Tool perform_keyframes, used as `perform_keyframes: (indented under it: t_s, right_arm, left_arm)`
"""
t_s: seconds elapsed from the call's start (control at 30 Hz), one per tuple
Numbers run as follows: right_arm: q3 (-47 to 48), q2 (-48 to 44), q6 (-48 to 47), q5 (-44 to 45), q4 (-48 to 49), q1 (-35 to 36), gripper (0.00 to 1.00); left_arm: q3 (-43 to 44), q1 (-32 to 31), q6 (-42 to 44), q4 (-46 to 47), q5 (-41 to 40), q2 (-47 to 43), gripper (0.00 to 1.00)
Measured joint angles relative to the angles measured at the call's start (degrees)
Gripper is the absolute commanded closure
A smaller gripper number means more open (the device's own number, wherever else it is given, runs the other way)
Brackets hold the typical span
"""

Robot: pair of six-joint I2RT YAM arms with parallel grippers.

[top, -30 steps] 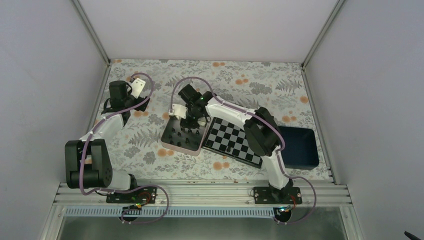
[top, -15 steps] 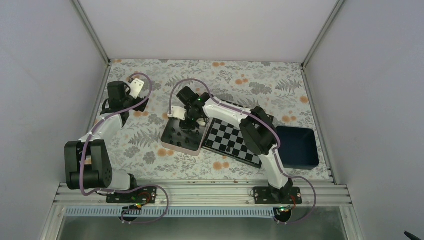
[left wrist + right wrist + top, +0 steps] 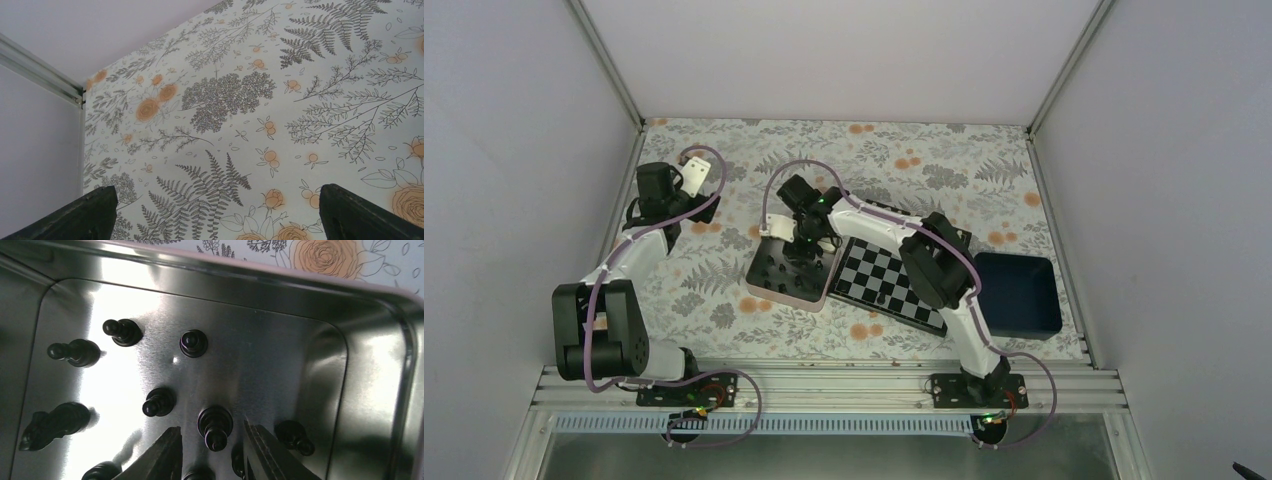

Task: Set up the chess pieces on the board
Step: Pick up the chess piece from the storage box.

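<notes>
Right gripper (image 3: 210, 426): down inside the metal tin (image 3: 300, 287), fingers pointing at its floor. They stand part-way apart with one black pawn (image 3: 215, 426) upright between them. A sliver of bright metal shows on either side of the pawn, so I am around it and not pinching it.

Other chess pieces (image 3: 159, 401) are scattered on the tin floor, all black. Beyond my fingertips stand two more (image 3: 124, 332) (image 3: 193, 343), with two further left (image 3: 74, 352). A knight (image 3: 52, 422) stands upright far to my left. Another piece (image 3: 294, 436) stands just outside my right finger (image 3: 260, 450). Two more dark shapes sit low between and beside my fingers, cut off by the frame.

From above, the right gripper (image 3: 802, 245) hangs over the far half of the tin (image 3: 784, 296). The board (image 3: 889, 280) lies just to the right of it, edge against the tin. I cannot tell whether anything stands on the board. The dark blue tray (image 3: 1022, 293) sits past the board, further right.

Left gripper (image 3: 216, 189): spread wide with nothing between the fingers and only the floral cloth (image 3: 225, 95) below. From above it (image 3: 696, 172) is well apart from the tin, off to the left near the far corner.
</notes>
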Motion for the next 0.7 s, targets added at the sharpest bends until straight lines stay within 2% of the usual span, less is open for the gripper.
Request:
perform_keyframes:
  t_s: [0.3, 0.57, 0.7]
  right_arm:
    - [0.11, 1.64, 0.17, -0.02, 0.26, 0.0, 0.71]
    - [0.52, 2.27, 0.9, -0.2, 0.61, 0.04, 0.9]
    - [0.52, 2.27, 0.98, -0.24, 1.18, 0.11, 0.93]
  left_arm:
    - [0.0, 0.28, 0.0, 0.0, 0.33, -0.39, 0.0]
    - [-0.02, 0.5, 0.0, 0.0, 0.63, -0.55, 0.0]
    - [-0.02, 0.5, 0.0, 0.0, 0.66, -0.55, 0.0]
